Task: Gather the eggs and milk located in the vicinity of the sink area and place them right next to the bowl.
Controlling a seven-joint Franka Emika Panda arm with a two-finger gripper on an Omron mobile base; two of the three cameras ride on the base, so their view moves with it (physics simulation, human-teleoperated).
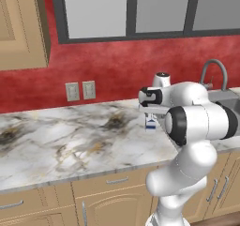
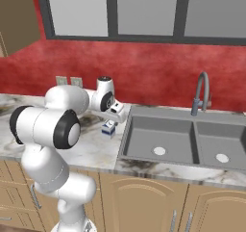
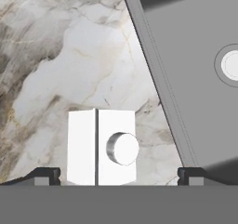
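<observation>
While its fingertips stand wide apart, the end effector [image 3: 119, 175] hangs directly above the milk [image 3: 102, 147], gripping nothing. Seen from the top, the milk is a white carton with a round cap; its side shows blue markings [image 1: 150, 123]. It stands upright on the marble bench [image 1: 70, 140], near the sink [image 2: 185, 139] rim, with bare bench to its left.

No readable text anywhere; my milk carton [image 2: 109, 128] left of the sink [image 2: 158, 139] has blue markings, too blurred.
</observation>
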